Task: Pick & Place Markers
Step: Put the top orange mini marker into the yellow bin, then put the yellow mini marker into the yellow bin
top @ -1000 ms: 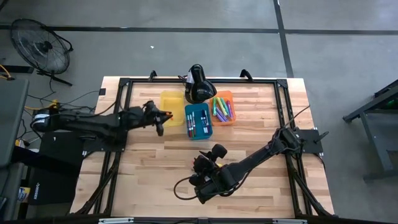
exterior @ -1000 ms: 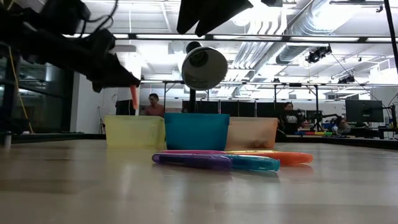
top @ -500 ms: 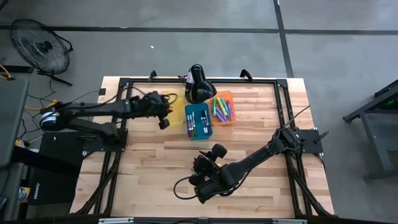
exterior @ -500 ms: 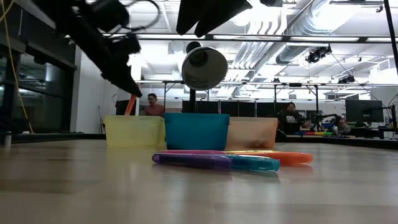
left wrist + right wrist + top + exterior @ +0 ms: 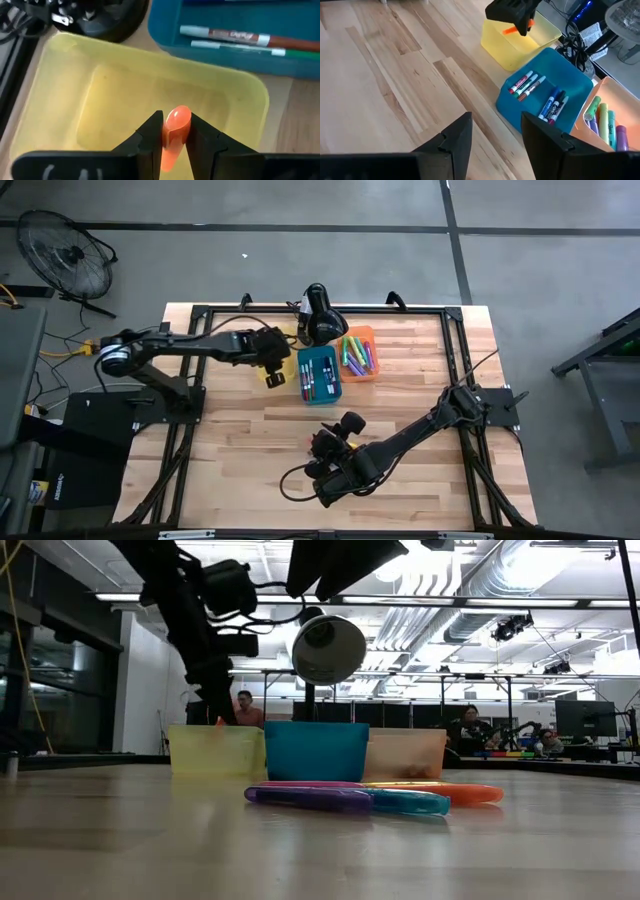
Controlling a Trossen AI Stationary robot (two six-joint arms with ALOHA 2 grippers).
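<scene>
Your left tool (image 5: 175, 134) grips the orange marker (image 5: 173, 134) directly over the empty yellow bin (image 5: 60, 100), marker pointing down into it. Right tool (image 5: 492, 135) waits open, well apart.

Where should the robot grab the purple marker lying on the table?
Probably mid-barrel, coming straight down from above: the purple marker is a thin stick lying flat on the table. The teal marker lies close behind it, so finger room on that side looks tight.

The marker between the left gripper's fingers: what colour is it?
Orange. The marker shows best in the left wrist view, above the yellow bin.
</scene>
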